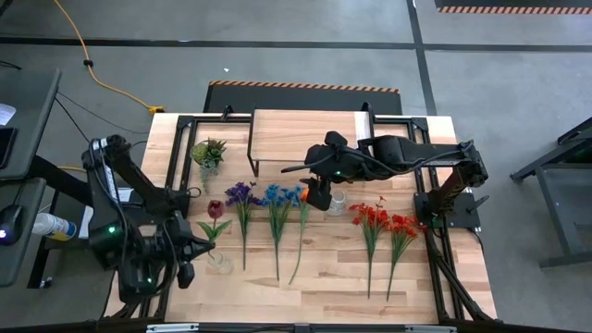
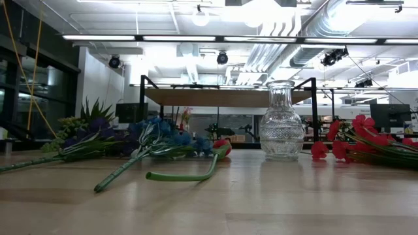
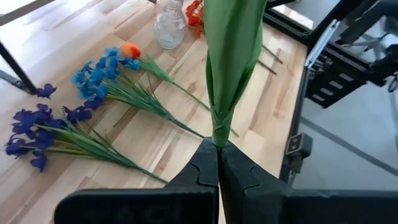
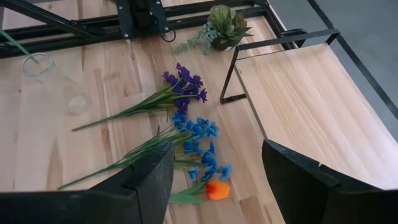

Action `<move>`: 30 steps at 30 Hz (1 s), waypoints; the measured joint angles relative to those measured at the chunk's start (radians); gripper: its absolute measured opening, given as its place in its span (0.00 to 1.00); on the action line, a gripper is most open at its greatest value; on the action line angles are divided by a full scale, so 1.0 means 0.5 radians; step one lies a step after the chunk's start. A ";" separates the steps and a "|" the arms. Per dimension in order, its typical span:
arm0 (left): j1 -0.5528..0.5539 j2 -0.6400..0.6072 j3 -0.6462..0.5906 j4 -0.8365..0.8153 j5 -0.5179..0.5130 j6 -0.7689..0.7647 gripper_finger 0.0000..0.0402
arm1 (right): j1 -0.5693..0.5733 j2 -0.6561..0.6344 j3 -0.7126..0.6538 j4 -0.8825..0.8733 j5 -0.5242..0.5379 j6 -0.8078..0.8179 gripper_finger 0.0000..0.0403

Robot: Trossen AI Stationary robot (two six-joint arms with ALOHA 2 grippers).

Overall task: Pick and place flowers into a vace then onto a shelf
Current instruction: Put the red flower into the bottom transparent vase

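The dark red flower [image 1: 215, 209] stands up from the left gripper [image 1: 190, 248] near the table's front left, its stem [image 3: 219, 127] pinched between fingers pressed tight together; in the wrist view only leaves show, the bloom cut off. The purple [image 1: 242, 194], blue [image 1: 276, 196] and orange [image 1: 302, 195] flowers lie mid-table, red ones [image 1: 384, 220] to the right. The shelf [image 1: 303, 132] sits at the back. The right gripper [image 1: 317, 197] hangs just beside the glass vase [image 1: 338, 203], fingers spread and empty, its arm stretched in from the right.
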 joint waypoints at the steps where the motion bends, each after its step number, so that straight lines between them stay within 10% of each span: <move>1: 0.000 0.011 0.000 -0.022 0.001 -0.015 0.07 | 0.000 0.000 0.000 0.000 0.000 0.011 0.58; 30: 0.000 0.291 0.000 -0.171 0.035 -0.279 0.07 | 0.000 0.000 0.000 0.011 -0.083 0.049 0.58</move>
